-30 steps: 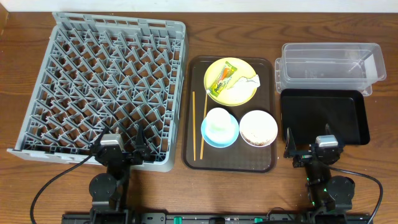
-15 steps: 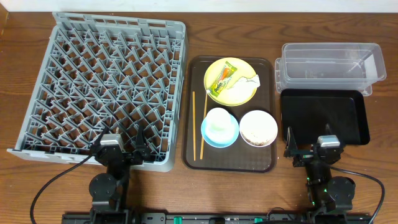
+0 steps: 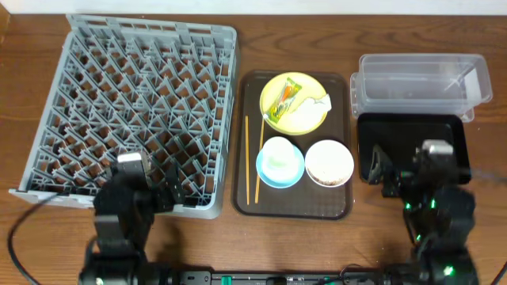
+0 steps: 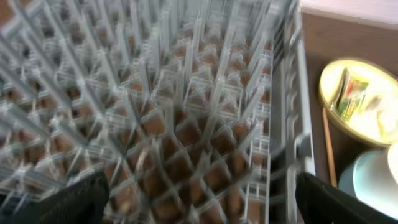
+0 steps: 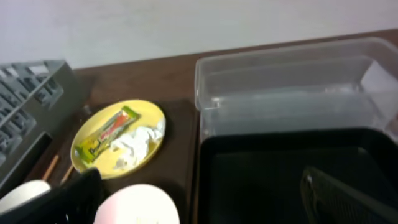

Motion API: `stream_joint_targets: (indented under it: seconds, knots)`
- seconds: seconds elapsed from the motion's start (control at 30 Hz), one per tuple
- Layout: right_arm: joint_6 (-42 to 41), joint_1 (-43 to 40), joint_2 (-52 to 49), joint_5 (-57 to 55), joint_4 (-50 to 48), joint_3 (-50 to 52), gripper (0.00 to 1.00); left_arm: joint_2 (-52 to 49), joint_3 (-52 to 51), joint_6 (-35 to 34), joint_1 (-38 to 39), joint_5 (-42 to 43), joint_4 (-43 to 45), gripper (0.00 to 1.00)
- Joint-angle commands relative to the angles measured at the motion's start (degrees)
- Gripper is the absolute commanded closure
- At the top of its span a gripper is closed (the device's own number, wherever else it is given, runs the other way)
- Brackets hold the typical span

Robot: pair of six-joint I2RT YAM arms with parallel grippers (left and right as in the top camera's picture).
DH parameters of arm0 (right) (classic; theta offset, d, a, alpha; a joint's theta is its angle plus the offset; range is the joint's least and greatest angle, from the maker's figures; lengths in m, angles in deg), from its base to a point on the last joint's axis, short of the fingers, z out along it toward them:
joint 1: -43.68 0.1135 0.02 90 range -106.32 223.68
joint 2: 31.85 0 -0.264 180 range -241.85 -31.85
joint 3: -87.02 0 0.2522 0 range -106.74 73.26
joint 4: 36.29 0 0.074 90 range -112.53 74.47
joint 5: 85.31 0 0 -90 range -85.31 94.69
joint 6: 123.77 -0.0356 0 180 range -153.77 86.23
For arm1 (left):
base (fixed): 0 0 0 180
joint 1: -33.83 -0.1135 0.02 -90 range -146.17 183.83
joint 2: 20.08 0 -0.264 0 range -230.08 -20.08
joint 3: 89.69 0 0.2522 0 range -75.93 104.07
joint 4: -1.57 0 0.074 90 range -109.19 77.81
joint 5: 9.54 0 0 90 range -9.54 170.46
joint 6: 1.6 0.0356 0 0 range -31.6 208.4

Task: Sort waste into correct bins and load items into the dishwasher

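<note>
The yellow plate (image 3: 305,120) on the brown tray holds the snack wrapper (image 3: 286,97) and the white tissue (image 3: 315,104). In front of it stand a white cup in the light blue bowl (image 3: 280,162) and the white bowl (image 3: 329,162) with whitish scraps. The chopsticks (image 3: 252,158) lie at the tray's left. My left gripper (image 4: 202,205) is open and empty above the near right part of the grey dish rack (image 3: 135,103). My right gripper (image 5: 202,199) is open and empty above the near edge of the black tray (image 3: 412,146), beside the white bowl (image 5: 137,205). The clear tub (image 3: 420,83) stands behind it.
The brown serving tray (image 3: 293,207) lies between the rack and the two bins. The rack's right wall (image 4: 292,112) stands close to the tray and chopsticks (image 4: 328,146). Bare wooden table shows along the front edge.
Both arms have risen a little. The left is now over the rack's near edge, the right over the black tray. Nothing on the table moved.
</note>
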Motion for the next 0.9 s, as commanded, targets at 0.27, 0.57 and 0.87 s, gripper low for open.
stream_joint_targets:
  seconds: [0.27, 0.57, 0.87]
  knots:
    - [12.0, 0.7, -36.2, 7.1, 32.9, -43.8, 0.01, -13.8, 13.4, -0.3, 0.2, 0.4, -9.1, 0.04]
    - [16.9, 7.0, -51.1, 6.0, 35.7, -63.0, 0.01, -13.8, 13.4, -0.3, 0.2, 0.4, -9.1, 0.04]
    - [11.9, 15.8, -72.3, 3.2, 35.5, -73.6, 0.23, -13.8, 13.4, -0.3, 0.2, 0.4, -9.0, 0.04]
